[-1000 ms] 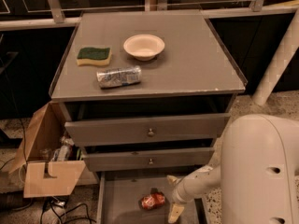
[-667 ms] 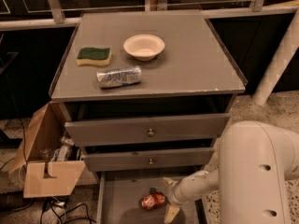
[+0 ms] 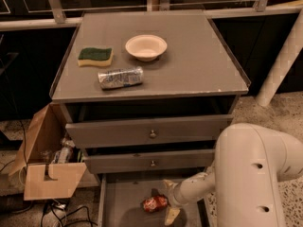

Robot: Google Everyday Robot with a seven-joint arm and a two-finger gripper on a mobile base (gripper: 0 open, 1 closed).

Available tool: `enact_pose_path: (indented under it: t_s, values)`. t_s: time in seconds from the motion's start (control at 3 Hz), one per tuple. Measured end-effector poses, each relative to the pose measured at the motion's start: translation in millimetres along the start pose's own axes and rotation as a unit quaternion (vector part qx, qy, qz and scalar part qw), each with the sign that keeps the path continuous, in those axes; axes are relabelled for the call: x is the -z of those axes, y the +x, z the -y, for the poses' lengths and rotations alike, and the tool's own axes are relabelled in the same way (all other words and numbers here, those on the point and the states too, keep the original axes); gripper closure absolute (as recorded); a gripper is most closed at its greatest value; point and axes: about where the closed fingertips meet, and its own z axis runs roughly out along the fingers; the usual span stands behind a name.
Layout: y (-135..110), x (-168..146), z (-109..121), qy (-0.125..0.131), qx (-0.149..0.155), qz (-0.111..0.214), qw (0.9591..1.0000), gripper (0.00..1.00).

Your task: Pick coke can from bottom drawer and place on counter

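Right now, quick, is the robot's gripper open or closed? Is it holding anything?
Gripper: open, holding nothing, down in the bottom drawer with its fingers spread right beside the coke can.

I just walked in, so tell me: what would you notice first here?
The big white arm fills the bottom right, with its open gripper right by the red coke can lying in the open bottom drawer. Up on the counter sit a white bowl, a green sponge and a silver can on its side.
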Motion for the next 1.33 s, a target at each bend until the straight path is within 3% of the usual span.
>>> enact_pose_path:
  t_s: [0.33, 0.67, 1.33]
  values:
    - [4.9, -42.2, 22.6, 0.002, 0.014, 0.001, 0.9999, 0.00]
    - [8.0, -48.0, 17.4, -0.003, 0.009, 0.004, 1.0000, 0.00]
    - [7.3, -96.0, 12.8, -0.017, 0.000, 0.025, 0.9996, 0.00]
